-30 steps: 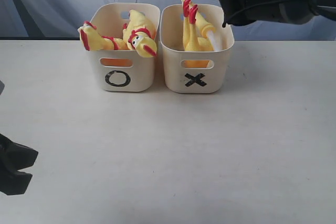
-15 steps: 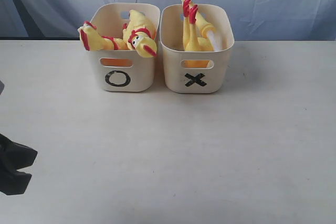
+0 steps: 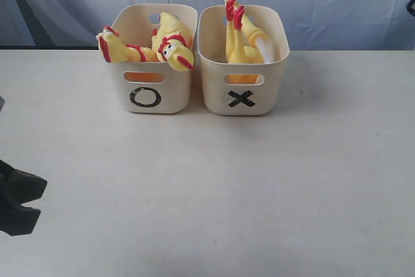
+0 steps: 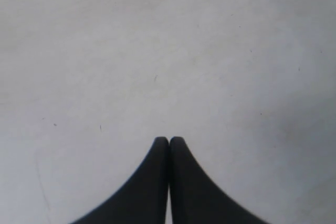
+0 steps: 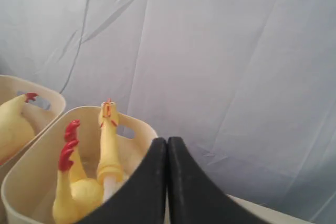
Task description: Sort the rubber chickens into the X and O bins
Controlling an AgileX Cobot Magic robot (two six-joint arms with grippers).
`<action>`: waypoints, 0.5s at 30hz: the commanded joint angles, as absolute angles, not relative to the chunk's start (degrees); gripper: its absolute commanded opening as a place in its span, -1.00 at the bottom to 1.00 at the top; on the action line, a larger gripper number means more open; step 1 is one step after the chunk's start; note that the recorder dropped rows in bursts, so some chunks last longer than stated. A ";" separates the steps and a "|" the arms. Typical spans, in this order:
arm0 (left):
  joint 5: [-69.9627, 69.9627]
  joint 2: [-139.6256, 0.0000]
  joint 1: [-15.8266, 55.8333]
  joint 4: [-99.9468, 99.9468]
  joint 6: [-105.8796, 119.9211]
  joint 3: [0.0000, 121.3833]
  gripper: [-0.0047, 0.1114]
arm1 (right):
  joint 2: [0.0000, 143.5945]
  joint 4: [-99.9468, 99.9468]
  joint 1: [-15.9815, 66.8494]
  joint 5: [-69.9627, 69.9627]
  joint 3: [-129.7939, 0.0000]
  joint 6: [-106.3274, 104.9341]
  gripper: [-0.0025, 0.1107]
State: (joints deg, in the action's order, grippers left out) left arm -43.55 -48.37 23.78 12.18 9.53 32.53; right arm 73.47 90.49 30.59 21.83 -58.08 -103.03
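Lying in O bin (image 3: 170,92): two whole rubber chickens (image 3: 170,45), ends hanging over rim. X bin (image 3: 272,85) just beside it holds headless body (image 3: 233,38), red feet up, and head-and-neck piece (image 3: 253,30) with white tube. Bins at far side of table (image 3: 259,180), blue backdrop (image 3: 337,11) behind. Left gripper (image 4: 169,141): jaws pressed together, empty, low over table. Right gripper (image 5: 167,141): jaws closed, empty, raised near X bin.

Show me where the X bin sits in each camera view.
Exterior view: X bin, upper middle, right of the O bin.
Left wrist view: not in it; only the table shows.
Right wrist view: X bin just beyond the right hand.
Shared landmark: the red chicken feet sticking up inside it.
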 commanded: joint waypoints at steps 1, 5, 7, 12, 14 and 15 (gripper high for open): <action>-40.76 -47.95 23.54 11.92 9.63 32.23 -0.92 | 62.49 90.23 30.36 15.06 -50.56 -103.45 -0.97; -38.47 -47.95 23.54 11.92 11.11 32.23 -0.92 | 51.25 92.19 30.36 8.66 -44.09 -103.14 -0.97; -37.56 -47.95 23.54 11.92 11.11 32.23 -0.92 | 46.21 92.19 30.36 5.39 -40.79 -103.14 -0.97; -37.64 -47.95 23.54 11.92 11.11 32.23 -0.92 | 33.23 95.32 30.36 2.79 -35.51 -103.14 -0.97; -37.64 -47.95 23.54 11.81 11.11 32.23 -0.92 | 28.38 97.16 30.36 3.89 -34.38 -103.14 -0.97; -37.53 -47.95 23.54 11.94 11.11 32.23 -0.92 | 26.60 97.83 30.36 3.90 -34.10 -103.14 -0.97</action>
